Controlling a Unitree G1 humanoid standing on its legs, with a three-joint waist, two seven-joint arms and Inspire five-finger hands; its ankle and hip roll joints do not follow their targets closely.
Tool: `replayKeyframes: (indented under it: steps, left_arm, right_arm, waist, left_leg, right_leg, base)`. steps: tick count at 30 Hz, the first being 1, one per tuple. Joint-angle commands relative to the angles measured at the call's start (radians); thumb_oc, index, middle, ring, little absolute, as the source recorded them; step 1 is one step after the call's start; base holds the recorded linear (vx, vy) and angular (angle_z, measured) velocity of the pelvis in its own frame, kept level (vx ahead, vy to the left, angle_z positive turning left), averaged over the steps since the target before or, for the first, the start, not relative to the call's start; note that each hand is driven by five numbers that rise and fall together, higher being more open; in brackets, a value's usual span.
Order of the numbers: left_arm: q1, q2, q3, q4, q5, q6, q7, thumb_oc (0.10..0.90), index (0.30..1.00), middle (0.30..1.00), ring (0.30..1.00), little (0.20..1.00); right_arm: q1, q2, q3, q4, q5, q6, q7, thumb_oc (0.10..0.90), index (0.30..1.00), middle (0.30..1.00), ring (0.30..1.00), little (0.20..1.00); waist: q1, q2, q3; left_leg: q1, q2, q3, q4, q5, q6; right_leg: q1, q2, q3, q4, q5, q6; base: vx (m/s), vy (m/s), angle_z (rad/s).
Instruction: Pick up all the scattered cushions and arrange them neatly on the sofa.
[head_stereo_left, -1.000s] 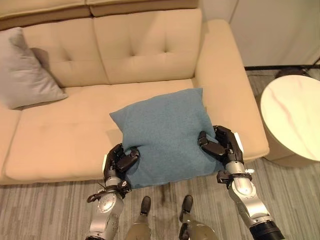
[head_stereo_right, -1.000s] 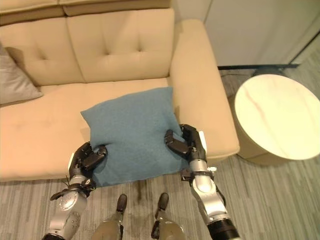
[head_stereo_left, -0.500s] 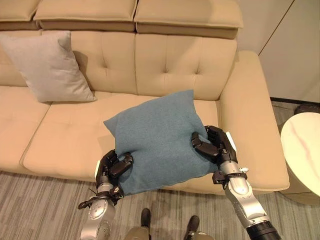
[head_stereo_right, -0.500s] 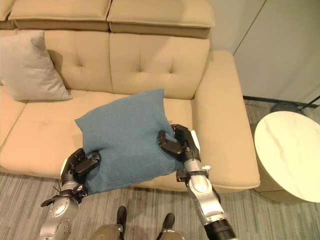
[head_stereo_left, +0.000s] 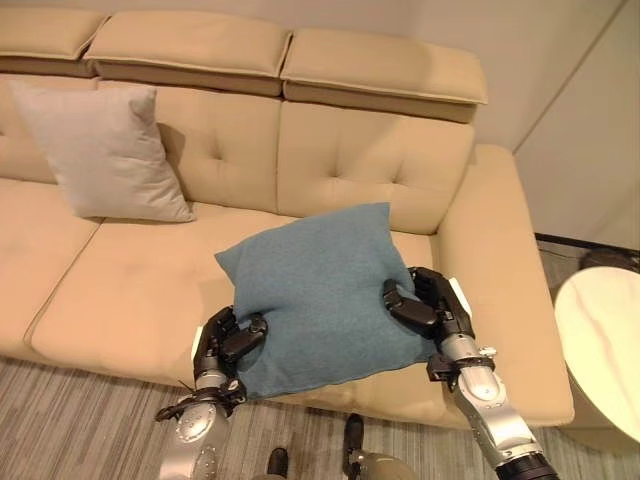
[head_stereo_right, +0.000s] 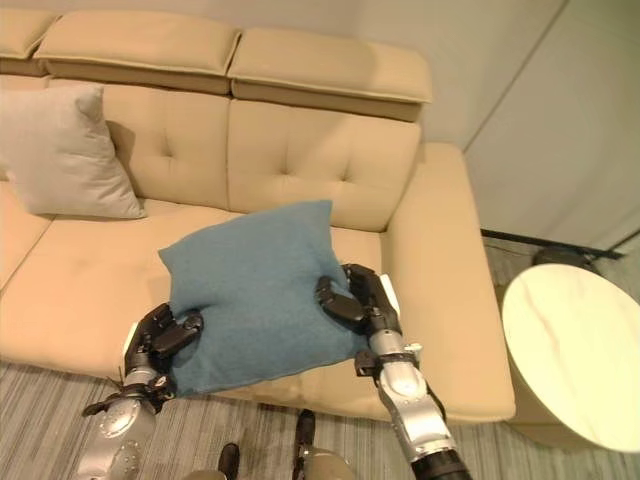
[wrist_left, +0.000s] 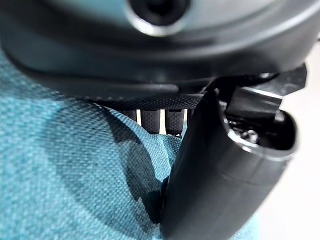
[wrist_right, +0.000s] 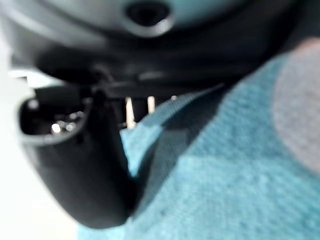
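At the far left of the sofa (head_stereo_left: 120, 290), a grey cushion (head_stereo_left: 100, 150) leans upright against the backrest, looking already placed. Moving right, the left hand (head_stereo_left: 225, 340) grips the lower left corner of the blue cushion (head_stereo_left: 320, 290), its fingers and thumb curled into the fabric — the left wrist view shows the thumb pressed down on the teal weave with the fingers tucked beneath. The blue cushion itself is held between both hands, tilted, over the front part of the right seat; whether its far edge touches the seat I cannot tell. On its right edge the right hand (head_stereo_left: 425, 305) pinches the cloth, thumb on top and fingers wrapped under, as the right wrist view confirms. Further right stand the sofa's armrest and then a round pale side table (head_stereo_right: 575, 350) on the striped floor (head_stereo_left: 90, 420). As for progress, I judge one cushion settled and a second in transit — it has yet to be set back against the backrest and released. No other loose cushions are visible on the floor here, so this may be the last.
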Motion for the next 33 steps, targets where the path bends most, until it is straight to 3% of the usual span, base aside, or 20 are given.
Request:
replayKeyframes:
  steps: [1,4,7,9,21,26,28,31,33]
  left_arm:
    - [-0.174,-0.011,-0.051,-0.18,0.029,-0.118,-0.119,0.4,0.3,0.3,0.3,0.3]
    - [-0.174,-0.013,-0.054,-0.181,0.027,-0.111,-0.119,0.4,0.3,0.3,0.3,0.3]
    - [-0.185,-0.003,-0.052,-0.191,0.044,-0.107,-0.099,0.4,0.3,0.3,0.3,0.3]
    - [-0.166,-0.002,-0.048,-0.204,0.044,-0.109,-0.109,0.4,0.3,0.3,0.3,0.3]
    - [-0.168,0.045,-0.019,-0.26,0.067,-0.113,-0.097,0.4,0.3,0.3,0.3,0.3]
    - [-0.37,0.068,-0.057,-0.282,0.119,-0.168,-0.04,0.4,0.3,0.3,0.3,0.3]
    - [-0.546,0.081,-0.081,-0.29,0.175,-0.221,0.033,0.4,0.3,0.3,0.3,0.3]
    - [-0.655,0.098,-0.087,-0.282,0.217,-0.251,0.091,0.4,0.3,0.3,0.3,0.3]
    - [-0.798,0.123,-0.099,-0.255,0.316,-0.281,0.195,0.4,0.3,0.3,0.3,0.3]
  right_arm:
    - [-0.085,0.048,0.018,-0.156,0.01,-0.138,0.018,0.4,0.3,0.3,0.3,0.3]
    - [-0.08,0.045,0.013,-0.156,0.01,-0.137,0.017,0.4,0.3,0.3,0.3,0.3]
    - [-0.077,0.049,0.003,-0.15,0.018,-0.136,0.004,0.4,0.3,0.3,0.3,0.3]
    - [-0.068,0.051,0.001,-0.154,0.006,-0.135,0.014,0.4,0.3,0.3,0.3,0.3]
    - [-0.093,0.074,0.001,-0.185,-0.032,-0.132,0.006,0.4,0.3,0.3,0.3,0.3]
    - [-0.244,0.081,0.021,-0.222,-0.075,-0.176,-0.062,0.4,0.3,0.3,0.3,0.3]
    - [-0.413,0.082,0.054,-0.23,-0.131,-0.204,-0.133,0.4,0.3,0.3,0.3,0.3]
    - [-0.515,0.074,0.069,-0.225,-0.175,-0.216,-0.185,0.4,0.3,0.3,0.3,0.3]
    - [-0.657,0.04,0.084,-0.212,-0.305,-0.233,-0.296,0.4,0.3,0.3,0.3,0.3]
  waist:
    - [-0.007,-0.055,-0.098]
    - [-0.006,-0.066,-0.1]
    - [0.008,-0.066,-0.094]
    - [0.007,-0.045,-0.111]
    - [0.02,-0.032,-0.132]
    - [0.001,-0.002,-0.096]
    - [-0.009,0.019,-0.067]
    - [-0.009,0.027,-0.064]
    - [-0.006,0.039,-0.07]
  left_leg:
    - [-0.022,0.026,0.098,0.144,-0.104,-0.001]
    - [-0.047,0.036,0.107,0.109,-0.118,0.004]
    - [-0.114,0.046,0.079,0.018,-0.046,-0.009]
    - [-0.07,0.043,0.051,-0.055,-0.04,-0.012]
    - [0.014,-0.001,0.109,-0.097,-0.074,0.036]
    - [-0.044,-0.013,0.125,-0.119,-0.061,0.044]
    - [-0.134,-0.022,0.136,-0.126,-0.035,0.045]
    - [-0.195,-0.028,0.143,-0.133,-0.014,0.044]
    - [-0.266,-0.032,0.149,-0.161,0.024,0.036]
  right_leg:
    - [0.048,-0.029,0.016,0.027,-0.12,0.093]
    - [0.061,-0.039,0.016,0.022,-0.13,0.094]
    - [0.084,-0.035,0.032,0.02,-0.151,0.1]
    - [0.098,-0.031,0.044,0.027,-0.16,0.101]
    - [0.104,-0.083,0.098,0.047,-0.153,0.133]
    - [0.012,-0.1,0.118,0.045,-0.129,0.144]
    - [-0.099,-0.102,0.14,0.053,-0.094,0.152]
    - [-0.169,-0.103,0.15,0.053,-0.068,0.157]
    - [-0.25,-0.111,0.154,0.04,-0.035,0.168]
  base:
    - [0.06,-0.017,0.33]
    - [0.11,0.017,0.06]
    - [0.12,0.086,-0.08]
    - [0.18,0.163,-0.39]
    - [0.07,0.1,-0.22]
    - [-0.14,0.053,-0.04]
    - [-0.36,0.078,-0.18]
    - [-0.22,0.05,-0.22]
    - [-0.15,0.037,-0.26]
